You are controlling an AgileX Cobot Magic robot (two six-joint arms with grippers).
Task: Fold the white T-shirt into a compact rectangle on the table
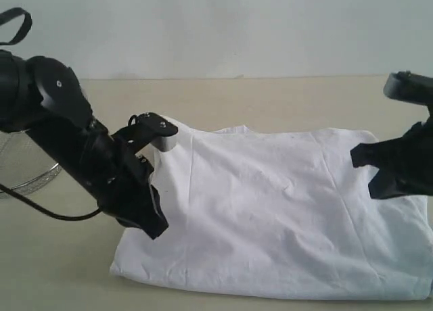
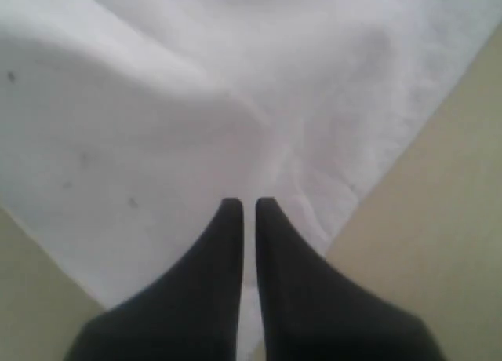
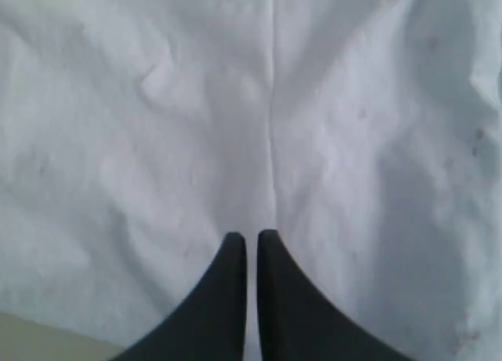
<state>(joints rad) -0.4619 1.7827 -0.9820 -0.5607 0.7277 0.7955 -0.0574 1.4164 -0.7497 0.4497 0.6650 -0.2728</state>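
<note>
The white T-shirt [image 1: 270,209] lies spread flat on the pale counter [image 1: 284,98], filling the centre and lower right of the exterior view. Its neckline sits at the upper middle and its lower edge runs close to the bottom of the frame. The cloth is plain white on the side that shows, with soft creases running across it.

The left arm [image 1: 74,142] slants down from the upper left of the frame, and the left jaws hover above the shirt near its left edge. In the left wrist view they are drawn together to a thin slit with white cloth showing in it (a ridge in the fabric below runs towards their tips), shut on nothing above the shirt near a corner, bare counter on both sides.

The right arm [image 1: 402,165] comes in from the right edge of the frame, over the shirt's upper right part. The right jaws are likewise closed to a narrow slit, empty, well above the fabric, with a long crease in view beyond their tips.

A wire-mesh basket [image 1: 34,179] stands at the far left, partly hidden behind the left arm.
</note>
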